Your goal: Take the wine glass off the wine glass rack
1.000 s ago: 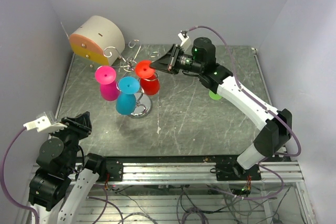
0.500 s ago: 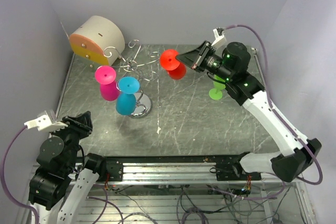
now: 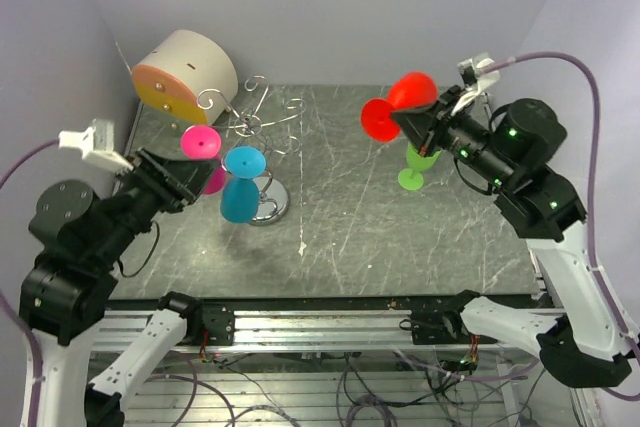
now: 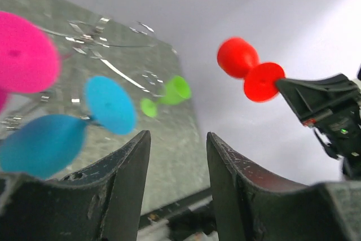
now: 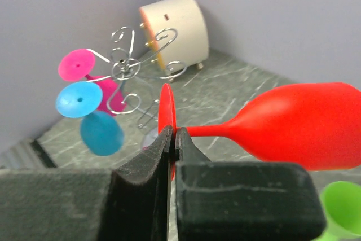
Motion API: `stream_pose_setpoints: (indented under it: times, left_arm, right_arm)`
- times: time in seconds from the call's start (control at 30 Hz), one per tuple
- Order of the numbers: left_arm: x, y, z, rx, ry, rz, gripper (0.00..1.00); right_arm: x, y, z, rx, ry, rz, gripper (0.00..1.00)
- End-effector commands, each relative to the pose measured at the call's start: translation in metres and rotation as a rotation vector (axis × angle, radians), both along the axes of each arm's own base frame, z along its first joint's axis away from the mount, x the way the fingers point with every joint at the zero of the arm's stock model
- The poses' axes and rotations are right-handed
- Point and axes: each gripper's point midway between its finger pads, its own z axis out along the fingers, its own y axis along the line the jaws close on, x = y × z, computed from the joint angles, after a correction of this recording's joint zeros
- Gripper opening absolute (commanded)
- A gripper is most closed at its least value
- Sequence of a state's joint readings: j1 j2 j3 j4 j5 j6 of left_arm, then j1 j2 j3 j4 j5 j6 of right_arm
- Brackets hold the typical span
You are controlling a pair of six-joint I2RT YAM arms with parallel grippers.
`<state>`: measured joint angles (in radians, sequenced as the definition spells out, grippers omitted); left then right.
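The red wine glass (image 3: pixel 400 102) lies sideways in the air, clear of the silver wire wine glass rack (image 3: pixel 262 117). My right gripper (image 3: pixel 398 120) is shut on the glass's round foot. In the right wrist view the fingers (image 5: pixel 175 131) pinch that foot, and the red bowl (image 5: pixel 304 125) points right. A pink glass (image 3: pixel 203 152) and a blue glass (image 3: pixel 240 182) hang on the rack. My left gripper (image 3: pixel 192 187) hovers just left of the blue glass, open and with nothing between its fingers (image 4: pixel 135 162). It faces the red glass (image 4: pixel 248 69).
A green glass (image 3: pixel 412 169) stands upright on the grey table (image 3: pixel 350 237), under my right gripper. A beige cylinder with an orange face (image 3: pixel 185 72) sits in the back left corner behind the rack. Walls close in the left, back and right sides.
My right arm carried the red glass off the rack, to the right and upward. My left arm rose from the near left corner toward the rack, and its jaws widened.
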<state>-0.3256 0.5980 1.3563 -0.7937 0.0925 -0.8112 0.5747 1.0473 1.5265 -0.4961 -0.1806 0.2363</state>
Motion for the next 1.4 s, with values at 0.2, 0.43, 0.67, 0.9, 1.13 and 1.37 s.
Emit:
stream_pose_setpoints:
  times: [0.2, 0.43, 0.67, 0.9, 1.13, 1.37]
  left_arm:
    - [-0.005, -0.069, 0.025, -0.200, 0.136, -0.376, 0.55]
    - [-0.013, -0.071, 0.018, -0.280, 0.186, -0.390, 0.56]
    - [-0.025, -0.062, 0.019, -0.360, 0.203, -0.347, 0.56]
    - [-0.039, -0.060, 0.023, -0.477, 0.253, -0.360, 0.56]
    - [-0.060, -0.062, 0.016, -0.555, 0.356, -0.403, 0.57]
    - [-0.078, -0.057, 0.009, -0.591, 0.378, -0.407, 0.57]
  right_arm:
    - [0.003, 0.008, 0.056, -0.190, -0.344, 0.055, 0.00]
    - [-0.007, 0.056, 0.073, -0.281, -0.554, 0.127, 0.00]
    - [-0.046, 0.105, 0.061, -0.423, -0.754, 0.170, 0.00]
    - [-0.110, 0.145, 0.030, -0.533, -0.922, 0.169, 0.00]
    - [-0.138, 0.167, 0.012, -0.617, -1.034, 0.092, 0.00]
    - [-0.146, 0.174, 0.004, -0.609, -1.088, 0.072, 0.00]
